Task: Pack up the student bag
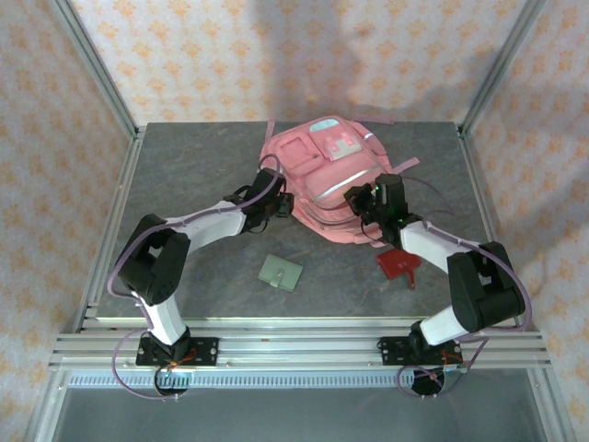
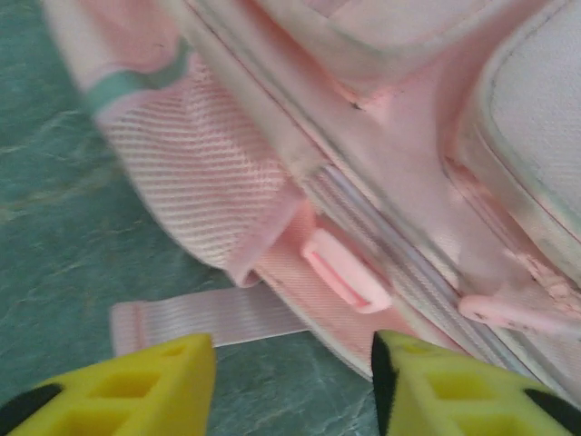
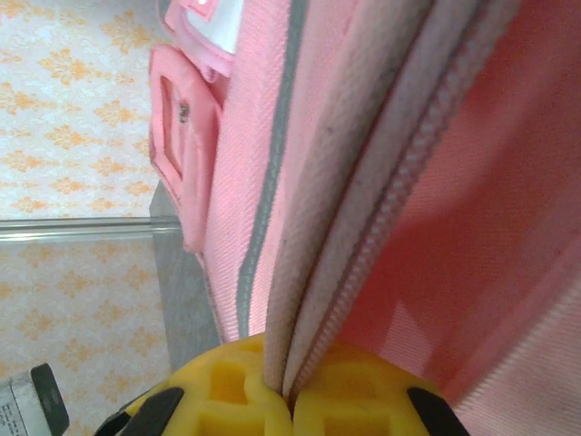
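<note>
Pale green square piece [image 1: 280, 273] lies flat on the grey surface [image 1: 184, 175], toward my near edge. I note a dark red object [image 1: 398, 265] to its right, well apart. Orange-patterned wall [image 1: 230, 55] behind.

The table [image 1: 184, 166] is a dark grey slab with a mottled, stone-like pattern, edged by metal rails [image 1: 294, 345] along its near side. The student bag [image 1: 322, 175] lies flat on it, towards the far middle, front pockets facing up, with thin pink strap ends trailing onto the surface at its far and right sides. Near the table's middle, well apart from the bag, rests a flat pale green square piece [image 1: 280, 273]. To its right lies a small red object [image 1: 398, 265]. In the left wrist view, a pink webbing strap [image 2: 209, 318] from the bag lies flat on the tabletop.
</note>
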Robot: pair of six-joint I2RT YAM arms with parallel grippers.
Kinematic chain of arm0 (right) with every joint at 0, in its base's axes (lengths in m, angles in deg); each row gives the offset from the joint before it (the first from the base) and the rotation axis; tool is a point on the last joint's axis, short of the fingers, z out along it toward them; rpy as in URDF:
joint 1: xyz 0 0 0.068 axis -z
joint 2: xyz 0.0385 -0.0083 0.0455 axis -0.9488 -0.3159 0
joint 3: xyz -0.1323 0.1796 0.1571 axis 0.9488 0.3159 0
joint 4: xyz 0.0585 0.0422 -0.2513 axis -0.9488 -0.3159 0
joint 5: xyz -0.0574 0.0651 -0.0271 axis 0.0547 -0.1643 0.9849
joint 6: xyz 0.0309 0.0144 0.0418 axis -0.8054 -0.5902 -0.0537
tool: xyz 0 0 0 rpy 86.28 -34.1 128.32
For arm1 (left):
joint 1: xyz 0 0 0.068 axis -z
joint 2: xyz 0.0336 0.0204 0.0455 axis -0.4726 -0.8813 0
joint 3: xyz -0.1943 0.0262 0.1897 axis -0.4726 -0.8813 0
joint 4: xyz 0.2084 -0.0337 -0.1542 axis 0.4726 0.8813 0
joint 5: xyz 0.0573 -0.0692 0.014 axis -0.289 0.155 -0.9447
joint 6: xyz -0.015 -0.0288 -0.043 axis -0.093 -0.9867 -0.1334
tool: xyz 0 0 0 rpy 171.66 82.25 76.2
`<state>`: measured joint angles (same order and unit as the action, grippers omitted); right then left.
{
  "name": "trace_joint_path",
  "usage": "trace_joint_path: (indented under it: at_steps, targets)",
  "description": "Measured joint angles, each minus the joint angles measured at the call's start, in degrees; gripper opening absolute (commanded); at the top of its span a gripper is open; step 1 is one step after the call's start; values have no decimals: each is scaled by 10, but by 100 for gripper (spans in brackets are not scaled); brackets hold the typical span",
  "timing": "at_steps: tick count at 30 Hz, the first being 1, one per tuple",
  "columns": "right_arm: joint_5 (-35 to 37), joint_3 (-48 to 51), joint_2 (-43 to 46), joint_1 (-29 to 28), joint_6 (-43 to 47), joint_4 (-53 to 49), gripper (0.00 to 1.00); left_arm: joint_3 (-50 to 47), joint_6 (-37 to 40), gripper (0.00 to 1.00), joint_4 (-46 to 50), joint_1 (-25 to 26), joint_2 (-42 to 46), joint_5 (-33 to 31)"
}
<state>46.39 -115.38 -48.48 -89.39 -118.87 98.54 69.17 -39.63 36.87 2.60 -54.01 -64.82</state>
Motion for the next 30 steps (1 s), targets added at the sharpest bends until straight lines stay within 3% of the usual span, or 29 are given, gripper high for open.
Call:
trace_joint_path:
  at_steps: [3,5,10,19,21,22,24,26,30]
  targets:
    - [-6,-16,0,0,9,-2,33,-6,20,66,3,29,29,-17]
    - [-16,-29,0,1,13,-3,38,-5,38,69,2,61,45,-21]
    - [-34,-48,12,1,16,-3,40,18,92,71,2,120,49,-22]
    - [-61,-57,21,2,15,-3,40,114,155,69,2,145,-42,-88]
    - [-62,-57,23,2,15,-3,40,133,165,59,2,145,-65,-105]
    - [-62,-56,24,3,15,-5,40,142,167,48,2,145,-73,-116]
    - [-62,-56,25,6,15,-9,40,164,170,15,2,142,-92,-134]
    - [-62,-56,30,8,17,-16,42,184,177,2,3,142,-104,-148]
    - [-57,-59,56,7,39,-65,47,196,184,0,9,141,-108,-163]
